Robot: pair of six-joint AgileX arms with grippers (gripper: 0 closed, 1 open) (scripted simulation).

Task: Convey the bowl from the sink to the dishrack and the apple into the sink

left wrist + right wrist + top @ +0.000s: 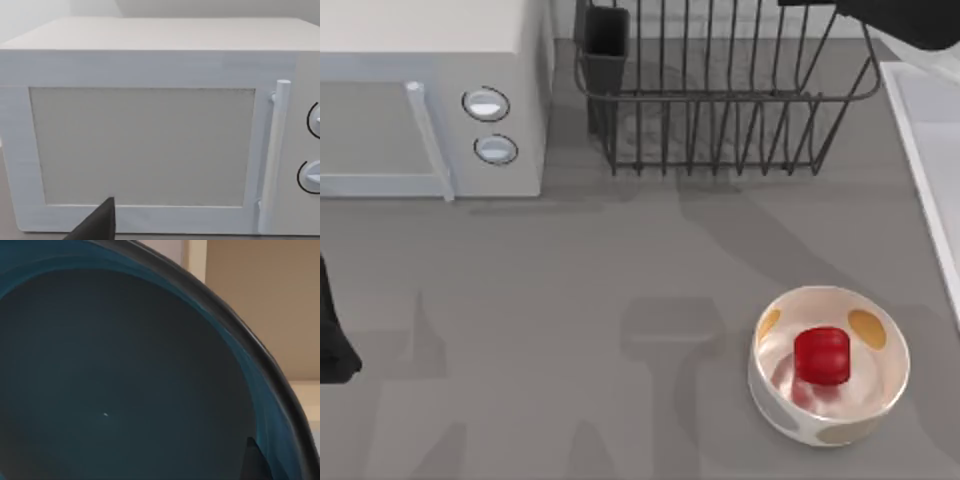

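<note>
right end effector: state can't be told. right wrist view is close against the inside of the teal-blue bowl (125, 380), dark hollow with a dark rim arcing across, a sliver of one black fingertip (255, 460) low near the rim; whether it grips the bowl is unclear. pale and tan background past the rim. top view has the right arm (910, 22) as a dark shape at the far right corner, over the back right end of the dishrack (720, 100).

dishrack: dark wire bars, black cup (605, 40) at its left rear corner, standing at the back of the bench (570, 300). sink (930, 150): pale basin edge along the right side, just beside the rack.

apple (820, 355): red, sitting inside the cream spotted bowl (830, 400) at front right of the bench, well apart from the sink.

left arm (332, 340): parked at the left edge, end effector state can't be told. left wrist view faces the white microwave (150, 140) door, handle and two knobs, a black fingertip (100, 222) in front.
</note>
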